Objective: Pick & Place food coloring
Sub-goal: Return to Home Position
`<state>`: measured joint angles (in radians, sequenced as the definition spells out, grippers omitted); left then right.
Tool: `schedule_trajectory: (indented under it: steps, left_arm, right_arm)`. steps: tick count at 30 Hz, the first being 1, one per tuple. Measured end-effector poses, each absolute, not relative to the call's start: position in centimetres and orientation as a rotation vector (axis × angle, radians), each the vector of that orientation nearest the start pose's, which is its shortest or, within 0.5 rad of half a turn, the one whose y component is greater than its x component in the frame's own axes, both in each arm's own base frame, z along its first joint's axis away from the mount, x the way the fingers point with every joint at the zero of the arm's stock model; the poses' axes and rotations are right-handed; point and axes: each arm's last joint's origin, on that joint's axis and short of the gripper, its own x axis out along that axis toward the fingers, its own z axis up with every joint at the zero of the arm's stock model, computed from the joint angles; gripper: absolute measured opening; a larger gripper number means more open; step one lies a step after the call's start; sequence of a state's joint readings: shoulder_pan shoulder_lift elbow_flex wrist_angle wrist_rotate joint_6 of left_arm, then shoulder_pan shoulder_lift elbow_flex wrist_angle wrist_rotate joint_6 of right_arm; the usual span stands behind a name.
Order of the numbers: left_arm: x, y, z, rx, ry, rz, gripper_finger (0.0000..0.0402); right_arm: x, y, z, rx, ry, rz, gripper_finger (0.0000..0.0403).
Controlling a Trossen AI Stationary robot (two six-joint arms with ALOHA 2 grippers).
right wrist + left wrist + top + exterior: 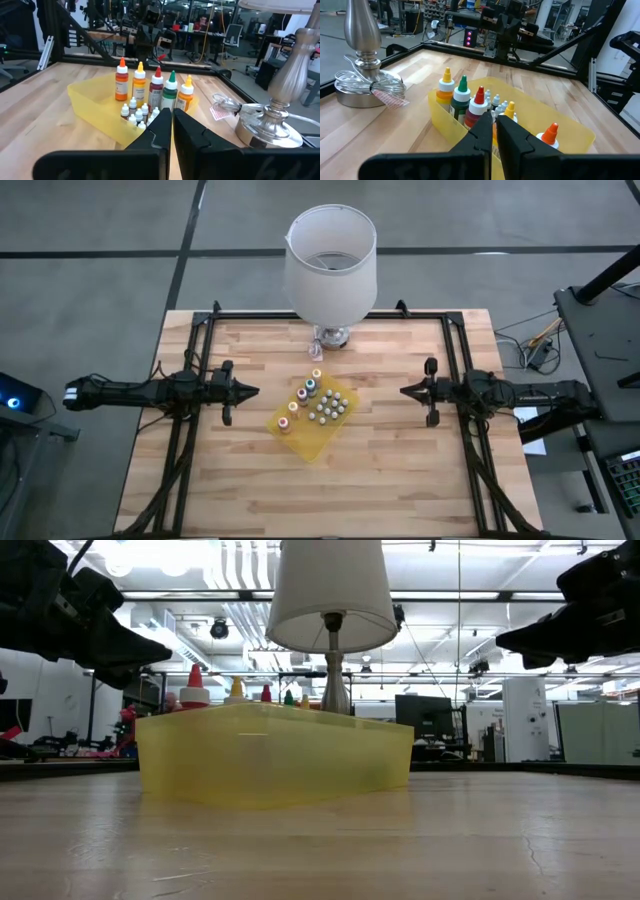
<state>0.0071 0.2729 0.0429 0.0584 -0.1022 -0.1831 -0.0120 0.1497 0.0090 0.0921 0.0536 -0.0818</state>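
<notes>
left pincer [252, 392]: mine, clenched on nothing, fingers pressed together. Hangs left of the tray, apart from it, tips aimed at it.
right pincer [404, 391]: also clenched and empty. Hangs right of the tray, well apart, tips facing my left one across the table [400, 480].
height: the low view puts both my pincers up off the wood, touching nothing.
tray [308, 442]: shallow see-through yellow bin in the middle of the table, turned diagonally, between my two pincers.
food coloring bottles [302, 394]: five, all upright inside the tray, in one row along its far-left wall.
row order: orange-capped bottle [121, 82] at the near end, then yellow-capped bottle [139, 85], red-capped bottle [157, 92], green-capped bottle [171, 95], and second yellow-capped bottle [186, 97] at the far end, nearest the lamp.
spacing: the far three stand close together, the near two a bit looser.
small white bottles [328, 407]: cluster inside the same tray, just right of the row.
lamp [331, 265]: white shade, silver base on the table's far edge, centre, beyond the tray and not touching it.
cord [367, 82]: coiled beside the lamp base.
</notes>
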Motion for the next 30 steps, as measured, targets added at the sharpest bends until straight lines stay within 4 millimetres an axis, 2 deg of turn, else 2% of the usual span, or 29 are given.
schedule_trajectory:
  steps: [30]
  left_arm:
    - [11.31, 0.37, 16.08, -0.174, 0.161, 0.124, 0.0]
  right_arm:
    - [9.7, -0.27, 16.81, -0.085, -0.023, -0.066, 0.0009]
